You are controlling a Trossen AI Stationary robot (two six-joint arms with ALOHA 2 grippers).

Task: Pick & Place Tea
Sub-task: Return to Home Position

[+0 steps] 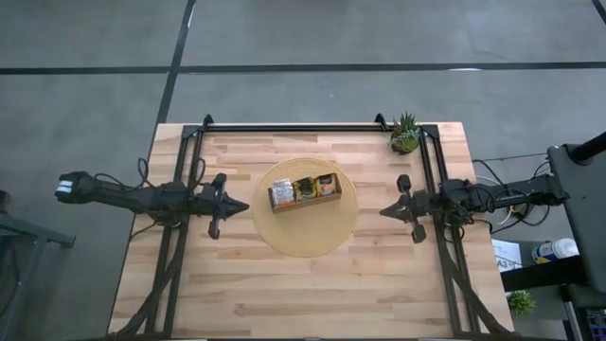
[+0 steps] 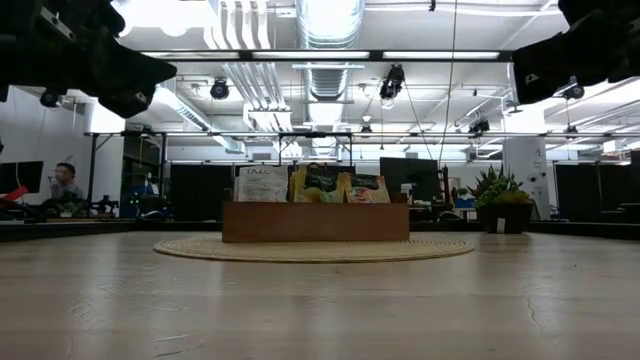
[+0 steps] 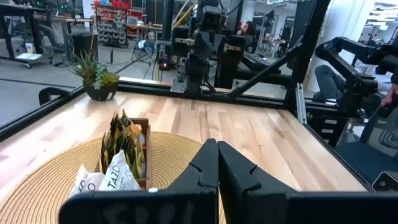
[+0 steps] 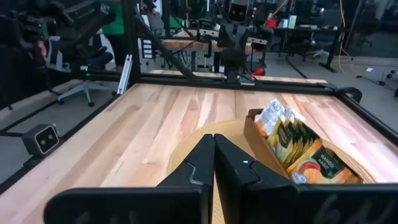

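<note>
Tea sachets (image 1: 303,188) stand upright in a brown wooden tray (image 1: 305,201): white ones (image 3: 115,177), yellow-green ones (image 4: 292,140) and an orange one (image 4: 320,165). The tray rests on a round woven mat (image 1: 305,232) at the table's middle. My left gripper (image 1: 244,205) is shut and hovers left of the mat, pointing level at the tray. My right gripper (image 1: 384,212) is shut and hovers right of the mat, pointing level at the tray. Neither holds anything.
A small potted plant (image 1: 405,134) stands at the table's far right corner. A dark metal frame (image 1: 312,126) runs along the far edge and down both sides. Bare wood lies near the front edge (image 1: 303,303).
</note>
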